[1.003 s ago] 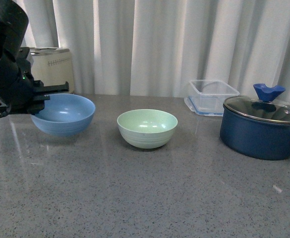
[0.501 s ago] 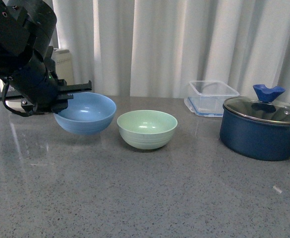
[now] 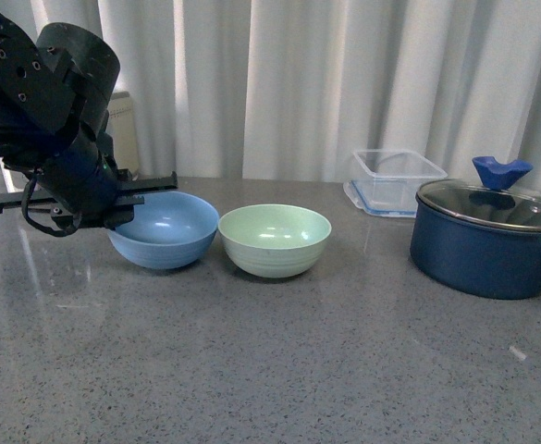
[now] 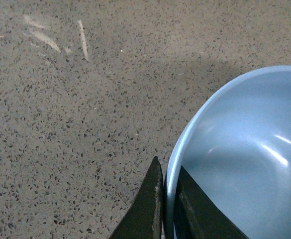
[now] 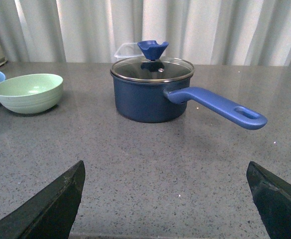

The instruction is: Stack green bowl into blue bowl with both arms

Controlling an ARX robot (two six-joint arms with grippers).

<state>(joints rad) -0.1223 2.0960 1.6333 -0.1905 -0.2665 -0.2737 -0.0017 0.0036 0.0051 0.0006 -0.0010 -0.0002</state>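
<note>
- Left claw (image 3: 145,188) of mine is clamped on the left rim of the blue bowl (image 3: 168,231), which is low at the surface (image 3: 298,370), just left of the green bowl (image 3: 275,240). I cannot tell whether the 2 rims touch.
- From my left wrist, my 2 fingers (image 4: 150,204) straddle the blue rim, 1 outside and 1 inside.
- From my right wrist, my right claw (image 5: 165,169) gapes wide and holds nothing. The green bowl lies well apart from it, left of a navy pot (image 5: 150,97).
</note>
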